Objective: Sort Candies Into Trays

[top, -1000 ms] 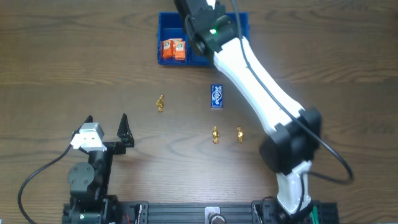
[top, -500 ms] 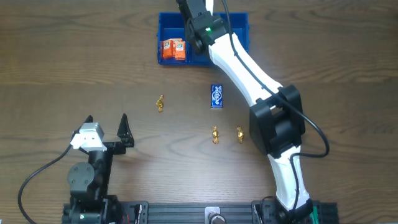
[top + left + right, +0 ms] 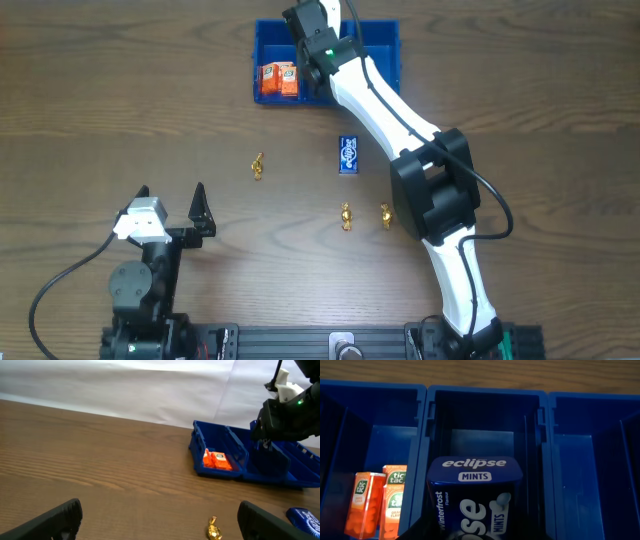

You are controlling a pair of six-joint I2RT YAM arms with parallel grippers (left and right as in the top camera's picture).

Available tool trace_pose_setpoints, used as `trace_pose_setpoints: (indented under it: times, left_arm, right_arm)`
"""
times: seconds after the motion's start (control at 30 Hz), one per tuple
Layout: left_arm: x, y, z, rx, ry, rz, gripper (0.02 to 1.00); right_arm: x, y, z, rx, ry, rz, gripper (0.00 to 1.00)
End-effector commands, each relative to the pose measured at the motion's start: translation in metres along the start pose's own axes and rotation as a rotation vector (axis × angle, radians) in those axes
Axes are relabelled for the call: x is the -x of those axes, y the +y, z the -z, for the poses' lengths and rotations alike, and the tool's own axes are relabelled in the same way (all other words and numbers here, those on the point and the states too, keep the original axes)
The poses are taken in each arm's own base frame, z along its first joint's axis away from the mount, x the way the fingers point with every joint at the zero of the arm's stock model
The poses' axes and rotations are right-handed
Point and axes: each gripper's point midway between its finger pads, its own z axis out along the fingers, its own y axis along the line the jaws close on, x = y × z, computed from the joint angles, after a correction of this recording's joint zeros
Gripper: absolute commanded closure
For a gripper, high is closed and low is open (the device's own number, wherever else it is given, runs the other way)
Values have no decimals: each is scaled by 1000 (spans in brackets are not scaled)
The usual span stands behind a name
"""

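Observation:
A blue three-compartment tray (image 3: 390,52) stands at the table's far edge, with three orange candy boxes (image 3: 279,80) in its left compartment. My right gripper (image 3: 304,28) hangs over the tray, shut on a blue mint box (image 3: 475,491) above the middle compartment (image 3: 482,442). A second blue mint box (image 3: 348,154) lies on the table. Three gold-wrapped candies lie loose: one left of centre (image 3: 258,166) and a pair (image 3: 346,216) (image 3: 385,214) nearer the front. My left gripper (image 3: 172,205) stands open at the front left, holding nothing.
The wooden table (image 3: 120,110) is bare to the left and right of the candies. The tray's right compartment (image 3: 585,455) holds nothing. The right arm's elbow (image 3: 432,190) stands just right of the gold pair.
The right arm has folded in: its elbow swung up and left, and its wrist shifted slightly left over the tray. The left arm and the loose candies have not moved.

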Motion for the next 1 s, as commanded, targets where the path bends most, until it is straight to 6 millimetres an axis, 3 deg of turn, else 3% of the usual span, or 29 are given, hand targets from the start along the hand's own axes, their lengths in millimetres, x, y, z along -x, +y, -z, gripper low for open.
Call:
trace_pose_setpoints:
  times: [0.03,0.07,0.1,0.13,0.3,0.43,0.6,0.67,0.8,1.0]
  left_arm:
    - [-16,2,-1,0,52,-6,23]
    - [-16,2,-1,0,52,-6,20]
    - [-16,2,-1,0,52,-6,20]
    - [-16,2,-1,0,52,-6,20]
    - [-16,2,-1,0,52,-6,23]
    - [-16,2,-1,0,52,-6,20]
    - [-16,2,-1,0,52,-6,20]
    - [-16,2,-1,0,52,-6,20]
    - [-16,2,-1,0,52,-6,20]
    - [-16,2,-1,0,52,-6,20]
  right_arm:
    - [5,-6,0,-11,-8,-30,577]
    - [4,-6,0,-11,-3,-27,529]
    - [3,-6,0,-13,1,-26,389]
    - [2,-6,0,-13,3,-25,316]
    - [-4,-10,18,23,-8,-33,121]
    - [-22,-18,53,111,-50,-78,93]
    - [-79,-44,84,81,52,-108,80]
    - [-111,-49,87,50,147,-104,64]
    - [-156,-52,79,40,269,-73,53]
    - [-196,-52,65,25,378,-64,53]
